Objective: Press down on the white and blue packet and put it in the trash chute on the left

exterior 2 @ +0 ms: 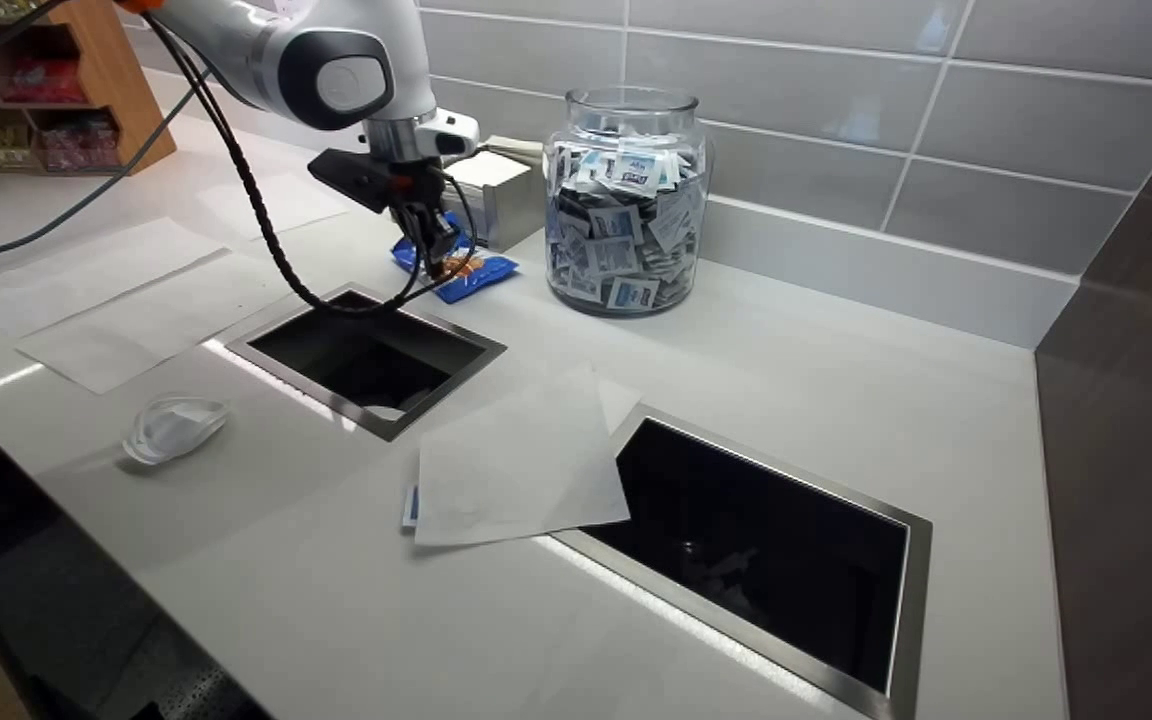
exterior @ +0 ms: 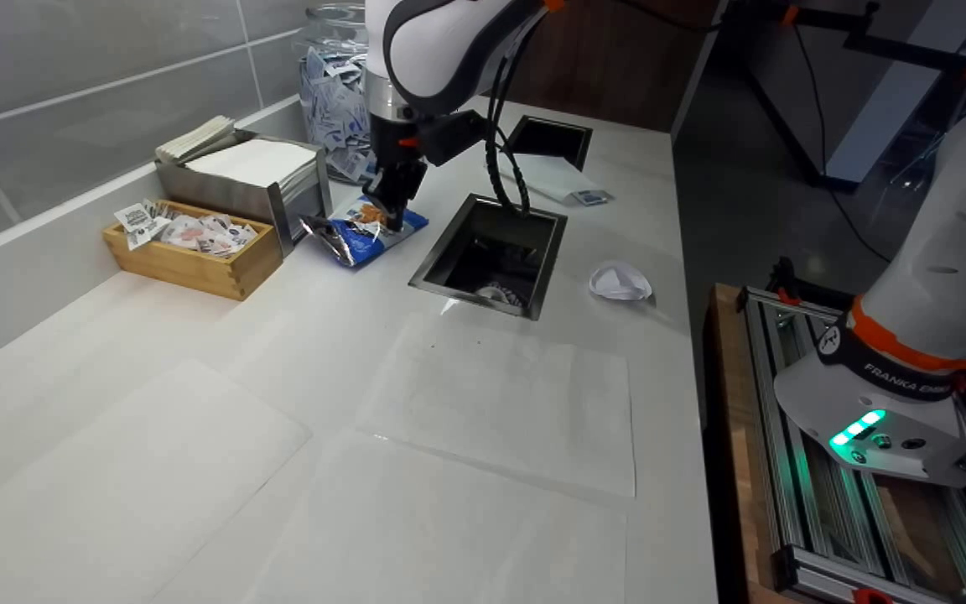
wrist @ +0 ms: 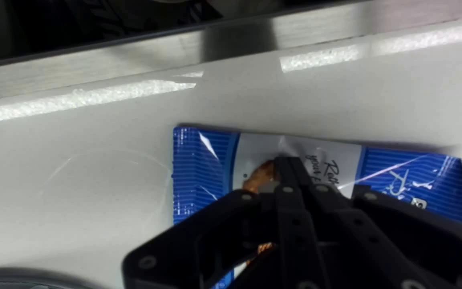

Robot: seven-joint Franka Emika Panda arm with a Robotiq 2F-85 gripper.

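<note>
One packet [wrist: 337,158], lengthwise roughly along chute [wrist: 94,62].

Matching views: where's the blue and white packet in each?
In an exterior view: blue and white packet, above and left of centre.
In an exterior view: packet, also above and left of centre.
In the wrist view: packet, centre to lower right, partly hidden by the end effector.
Shared landmark: metal-rimmed trash chute beside the packet.

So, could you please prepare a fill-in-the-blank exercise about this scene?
The jaws at the white and blue packet are not open but ____.
The counter shows ____ metal-rimmed openings.
The napkin holder stands between the wooden box and the glass ____.
The crumpled wrapper is coloured ____.

Missing words: shut; two; jar; white.
</note>
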